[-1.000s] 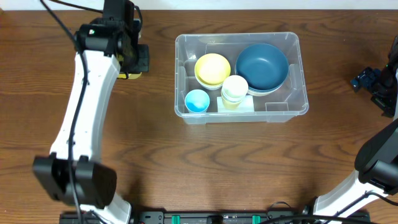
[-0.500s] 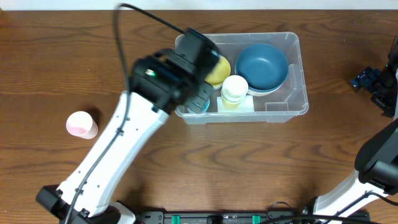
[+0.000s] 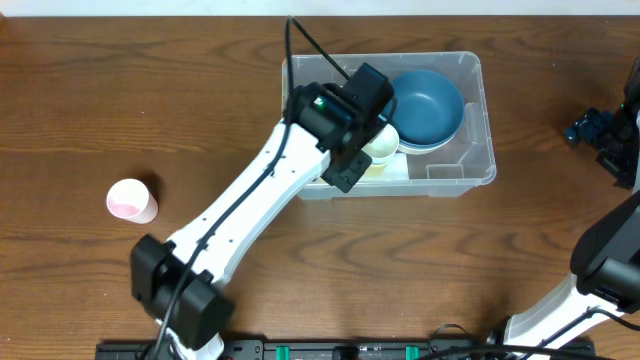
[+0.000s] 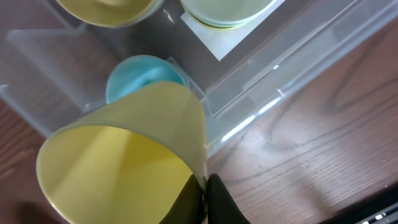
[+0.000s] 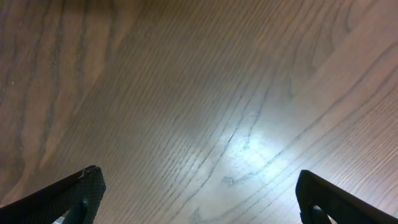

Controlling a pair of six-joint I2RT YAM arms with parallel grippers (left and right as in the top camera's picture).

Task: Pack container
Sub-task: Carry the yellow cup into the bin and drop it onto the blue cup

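Progress: left gripper (image 4: 205,190) swung in from far left, now over container (image 3: 430,56), pinching yellow cup (image 4: 124,149) by rim, drop looks next. Pink cup (image 3: 130,200) waits outside. Right gripper (image 5: 199,190) gaping, idle.

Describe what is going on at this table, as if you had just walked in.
The left pincer is shut on a yellow cup, holding it over the clear container, above a light blue cup inside. The container also holds a blue bowl, a yellow bowl and a pale cup. A pink cup sits out on the table, not yet packed. The right pincer is open over bare wood, holding nothing.
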